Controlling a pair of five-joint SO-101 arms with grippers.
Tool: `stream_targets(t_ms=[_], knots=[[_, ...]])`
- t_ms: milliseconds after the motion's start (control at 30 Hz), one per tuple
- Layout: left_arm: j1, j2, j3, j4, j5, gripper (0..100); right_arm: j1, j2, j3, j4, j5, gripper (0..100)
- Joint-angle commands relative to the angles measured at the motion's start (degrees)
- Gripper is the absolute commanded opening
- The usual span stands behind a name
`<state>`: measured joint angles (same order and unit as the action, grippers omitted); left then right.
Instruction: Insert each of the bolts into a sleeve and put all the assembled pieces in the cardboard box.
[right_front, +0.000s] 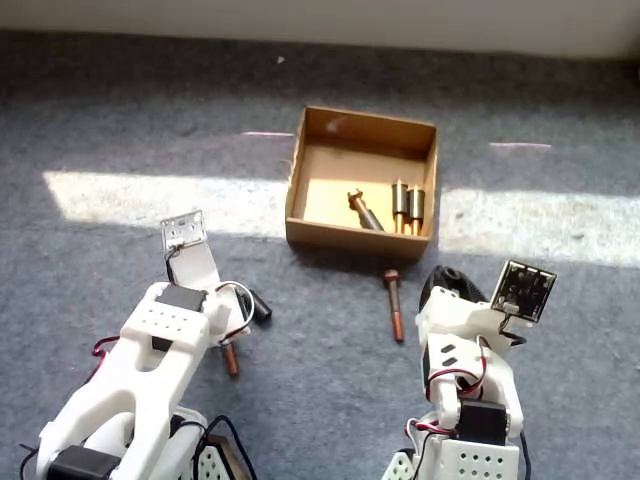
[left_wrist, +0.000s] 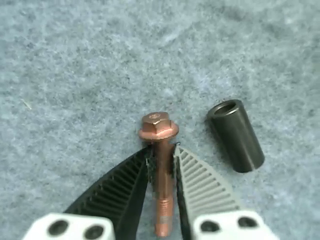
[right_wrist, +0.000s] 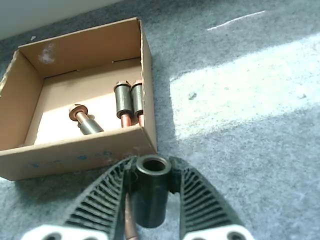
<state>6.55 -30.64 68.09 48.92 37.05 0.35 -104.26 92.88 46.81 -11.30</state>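
My left gripper (left_wrist: 162, 151) is closing on the shank of a copper bolt (left_wrist: 159, 127), just below its hex head and low over the carpet. A loose black sleeve (left_wrist: 236, 135) lies on its side next to that bolt, also seen as the sleeve (right_front: 260, 305) in the high view. My right gripper (right_wrist: 151, 162) is shut on another black sleeve (right_wrist: 150, 192), held upright with its bore showing, close in front of the cardboard box (right_wrist: 30, 80). A second bolt (right_front: 393, 305) lies on the carpet just in front of the box (right_front: 296, 180), beside the right gripper.
Inside the box lie three assembled bolt-and-sleeve pieces (right_front: 407, 205), two side by side and one (right_front: 364, 211) at an angle. Grey carpet covers the floor, with a sunlit band (right_front: 120, 195) across it. A pale wall runs along the far edge.
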Motion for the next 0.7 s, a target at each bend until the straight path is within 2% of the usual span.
stream_targets(t_ms=[0, 367, 467, 667], knots=[[-0.7, -0.4, -0.4, -1.2, 0.4, 2, 0.7, -0.9, -0.3, -1.6, 0.9, 0.6], [-0.7, -1.0, -3.2, -1.2, -0.1, 1, 0.7, -0.9, -0.3, -1.6, 0.9, 0.6], [-0.7, -1.0, -5.7, -0.8, -4.4, 1, 0.7, -0.9, -0.3, -1.6, 0.9, 0.6], [-0.6, -6.1, -10.9, 7.6, -5.5, 1, 0.7, -0.9, -0.3, -1.6, 0.9, 0.6]])
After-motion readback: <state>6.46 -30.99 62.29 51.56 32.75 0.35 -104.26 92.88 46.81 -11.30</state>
